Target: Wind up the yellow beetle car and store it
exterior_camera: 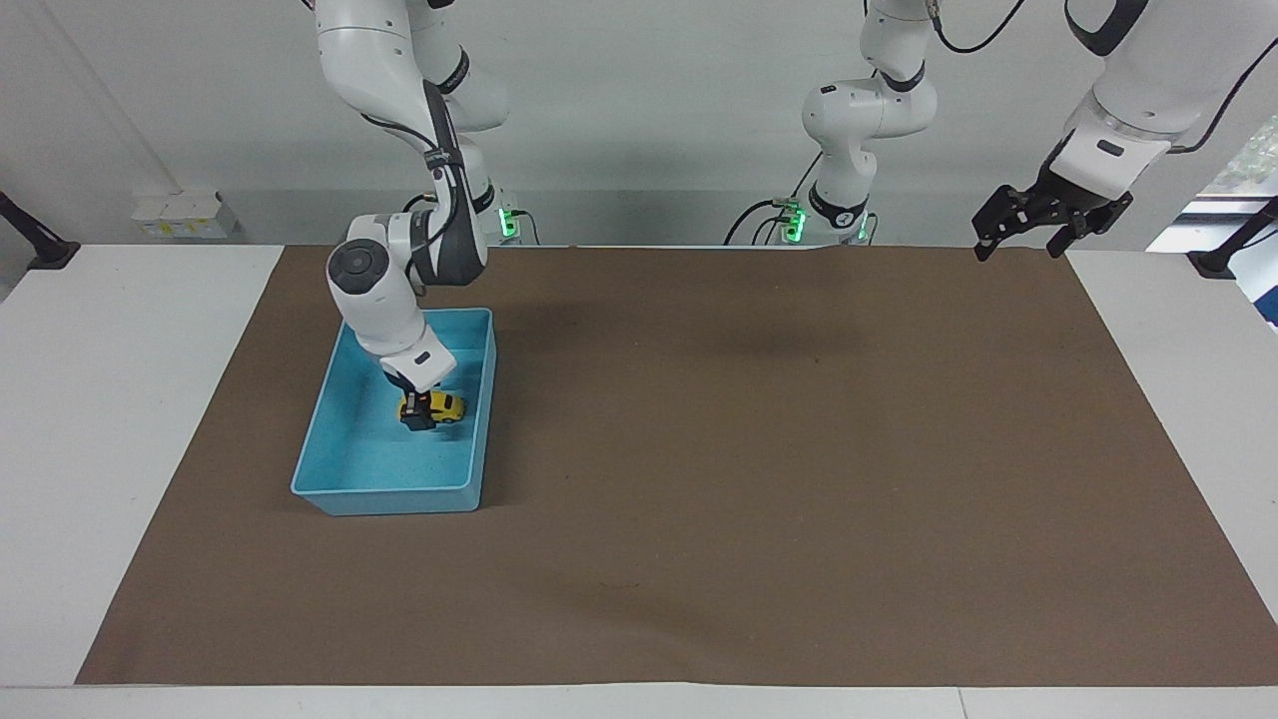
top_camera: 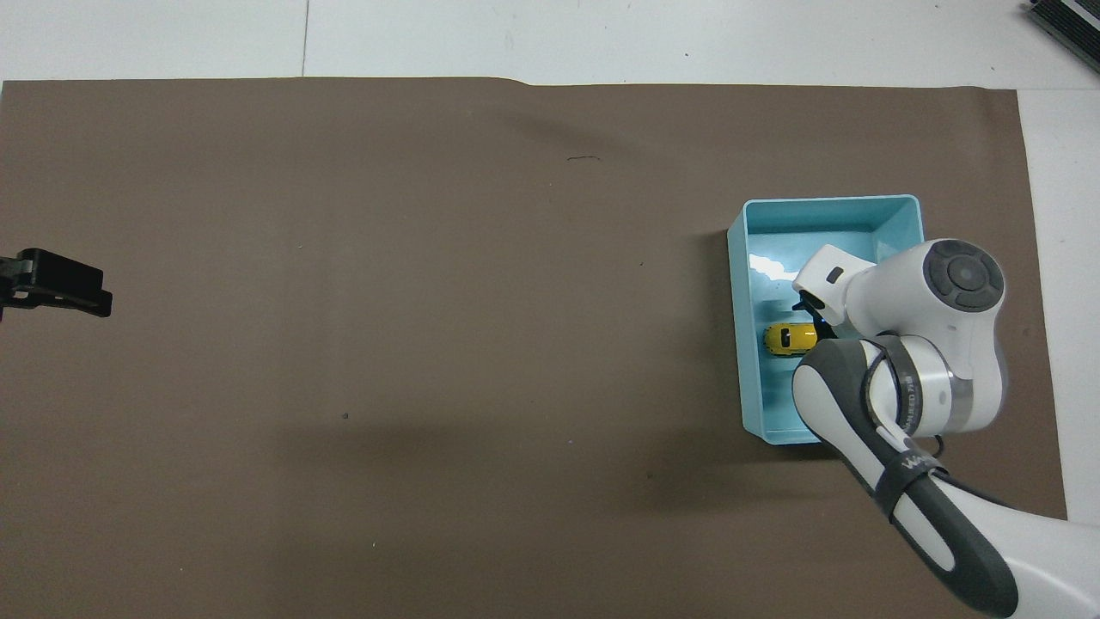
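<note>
As the brown mat (exterior_camera: 699, 469) covers most of the table (exterior_camera: 130, 449), the scene is simple: only the blue bin (exterior_camera: 339, 491) stands on it, toward the right arm's end. The right arm bends down into the bin, and the right gripper (exterior_camera: 416, 411) is low inside it, at the car (exterior_camera: 442, 404). The car sits on the bin floor, about in the middle of the bin's length and close to the long wall that faces the table's centre. I judge that the storing step is in hand and almost done, because the car seems to rest on its wheels on the floor. The dark fingers are at one end of the car, and they are already apart. The next move, in my view, calls for a clean release and a straight lift out of the bin, without dragging the car or catching the wall. The left gripper (exterior_camera: 1030, 222) waits in the air over the mat's edge at the left arm's end, with its fingers apart. In the overhead view the right wrist hides most of the gripper and part of the car, and only the tips of the left gripper show at the frame's edge.
</note>
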